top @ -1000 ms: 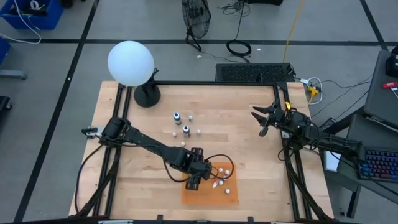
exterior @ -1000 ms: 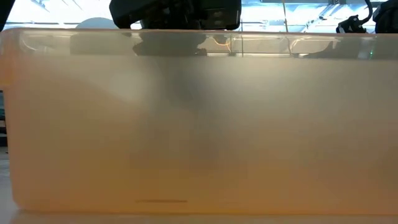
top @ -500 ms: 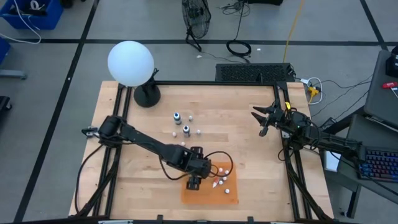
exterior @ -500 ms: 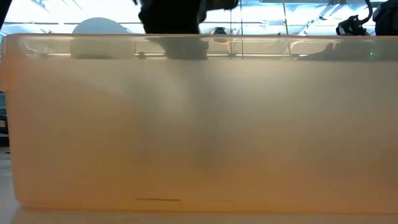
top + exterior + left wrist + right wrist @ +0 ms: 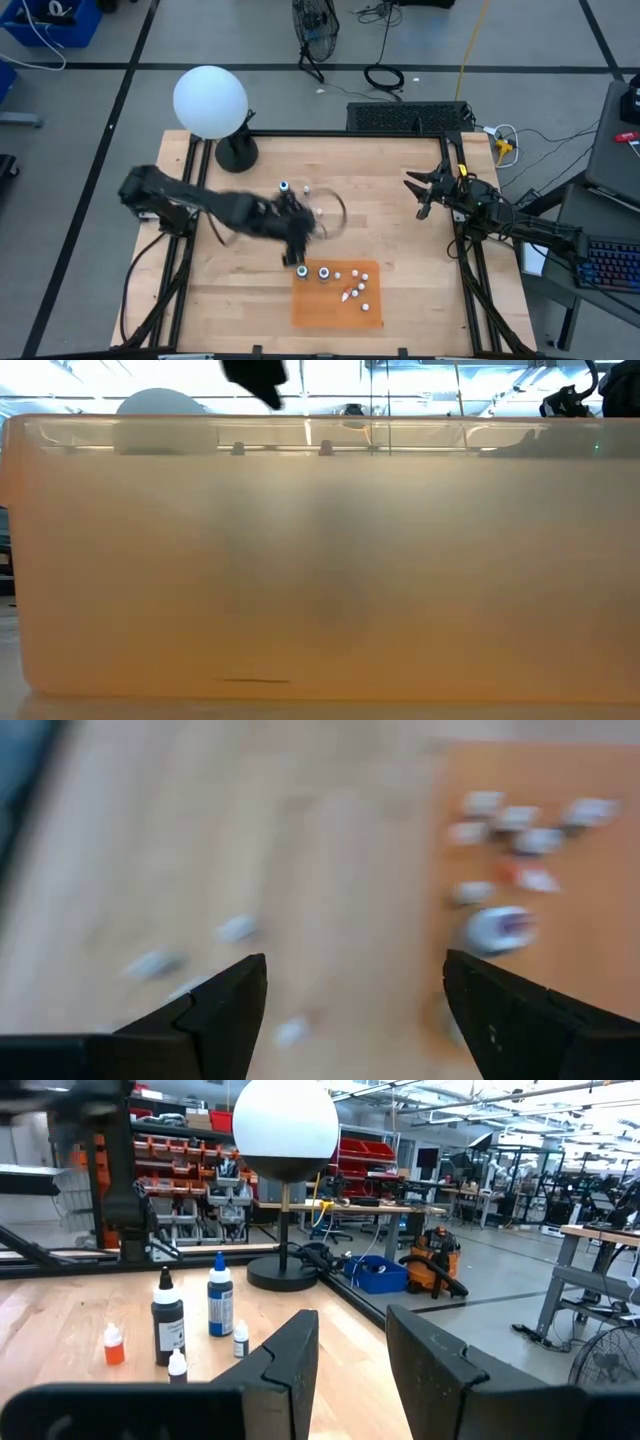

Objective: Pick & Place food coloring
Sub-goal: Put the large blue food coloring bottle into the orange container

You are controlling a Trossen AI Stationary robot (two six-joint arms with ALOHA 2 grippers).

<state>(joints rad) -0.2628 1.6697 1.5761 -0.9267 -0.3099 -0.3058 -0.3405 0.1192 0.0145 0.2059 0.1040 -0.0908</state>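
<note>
High view: left fingers (image 5: 300, 262) apart, empty, beside orange bin (image 5: 330, 312).

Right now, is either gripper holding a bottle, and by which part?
No. The left gripper is open and empty over the table. The right gripper hangs at the table's right side, with nothing between its fingers.

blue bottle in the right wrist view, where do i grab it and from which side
Probably best from straight above, closing across the round body just below the narrow cap. The blue bottle stands upright, and the black bottle and a small white bottle stand close beside it, so a sideways approach could knock them over.
</note>
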